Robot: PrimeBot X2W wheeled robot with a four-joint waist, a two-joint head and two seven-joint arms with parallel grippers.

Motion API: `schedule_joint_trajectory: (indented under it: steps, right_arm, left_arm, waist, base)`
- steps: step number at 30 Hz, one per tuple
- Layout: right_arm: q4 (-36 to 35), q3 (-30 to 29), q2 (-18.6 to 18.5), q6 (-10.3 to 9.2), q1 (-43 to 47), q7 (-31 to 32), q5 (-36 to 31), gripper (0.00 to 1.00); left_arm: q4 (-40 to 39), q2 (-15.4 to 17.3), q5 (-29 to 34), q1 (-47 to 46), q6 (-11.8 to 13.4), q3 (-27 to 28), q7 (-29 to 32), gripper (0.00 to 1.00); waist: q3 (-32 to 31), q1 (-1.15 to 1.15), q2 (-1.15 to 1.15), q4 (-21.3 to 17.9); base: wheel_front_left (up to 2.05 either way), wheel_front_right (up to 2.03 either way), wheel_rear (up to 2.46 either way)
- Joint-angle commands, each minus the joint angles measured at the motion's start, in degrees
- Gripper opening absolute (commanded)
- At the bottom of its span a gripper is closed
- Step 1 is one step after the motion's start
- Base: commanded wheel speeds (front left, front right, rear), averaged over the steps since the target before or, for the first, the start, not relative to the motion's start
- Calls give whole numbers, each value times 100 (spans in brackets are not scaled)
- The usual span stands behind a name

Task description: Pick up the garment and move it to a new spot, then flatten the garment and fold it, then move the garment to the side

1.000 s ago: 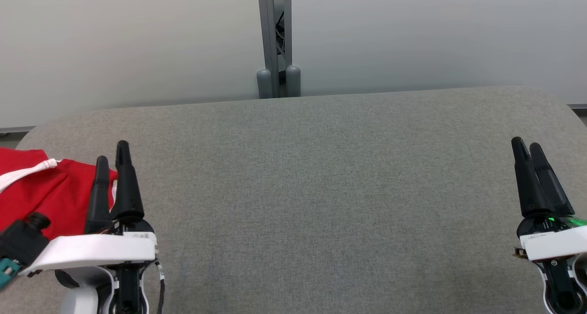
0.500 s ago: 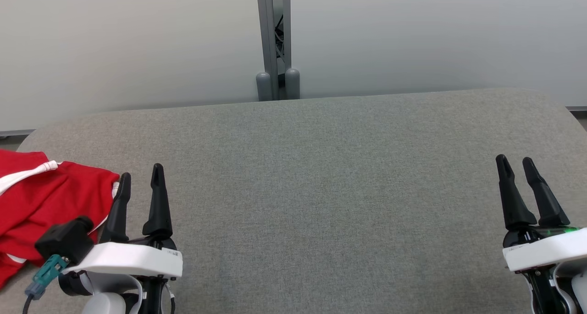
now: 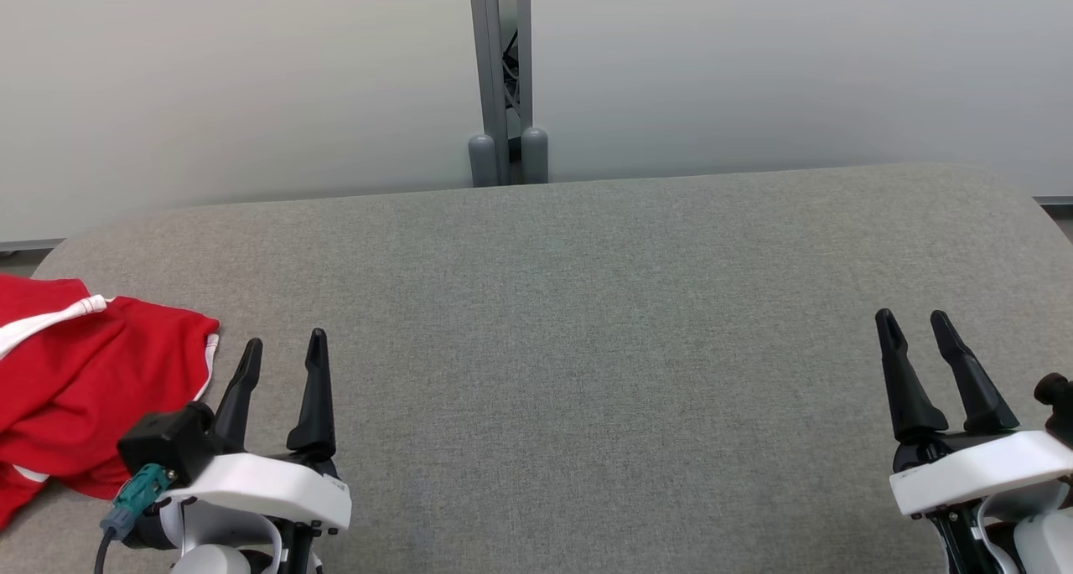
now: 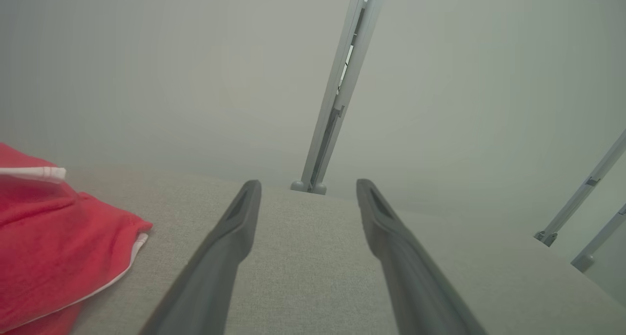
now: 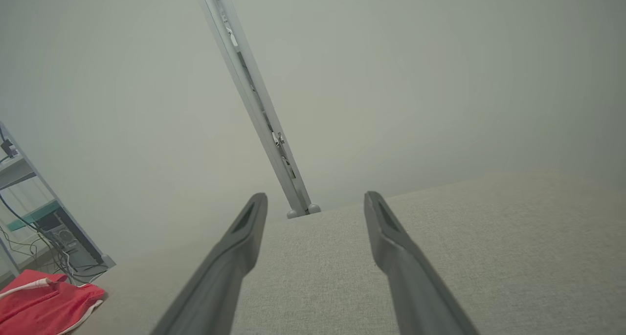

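Note:
The garment is in view: at the table's left edge lies a crumpled red bundle [image 3: 92, 373] with a curved white edge and a white band, and no numerals show on it; it is also in the left wrist view [image 4: 54, 247] and the right wrist view [image 5: 44, 301]. My left gripper [image 3: 282, 343] is open and empty, just right of the bundle and clear of it [image 4: 308, 184]. My right gripper [image 3: 912, 318] is open and empty over the table's right end [image 5: 315, 195].
The grey fabric-covered table [image 3: 587, 348] has rounded far corners. A grey metal post [image 3: 503, 71] stands behind its far edge against a pale wall. A shelf with cables [image 5: 29, 198] stands beyond the table's left end.
My left gripper has drawn back off the red bundle, moving right and toward me. The right gripper has come down a little. Both have stayed open. The bundle lies still.

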Motion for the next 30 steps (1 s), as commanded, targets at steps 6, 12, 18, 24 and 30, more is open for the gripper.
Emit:
schedule_joint_trajectory:
  steps: [6,12,18,24,30]
  right_arm:
    - [31,-136,98,2,23,55,-532,100]
    - [107,-248,230,2,53,102,-957,100]
    - [201,-420,393,1,108,148,-1340,100]
    - [251,-579,532,1,142,170,-1469,100]
    - [249,-585,613,1,140,254,-1862,100]
  left_arm:
    - [119,55,365,-140,-78,-40,-30,100]
    - [268,42,611,-131,-113,-76,-53,100]
    - [412,11,803,-111,-133,-41,-64,100]
    - [492,-29,867,-93,-175,-9,-22,100]
    - [512,-46,1010,-112,-204,-30,54,100]
  waist:
    - [-5,0,0,-13]
    - [-9,0,0,-26]
    - [-17,0,0,-33]
    - [-19,0,0,-37]
    - [-10,0,0,-51]
  base:
    - [0,0,0]
    - [0,0,0]
    - [0,0,0]
    - [0,0,0]
    - [0,0,0]
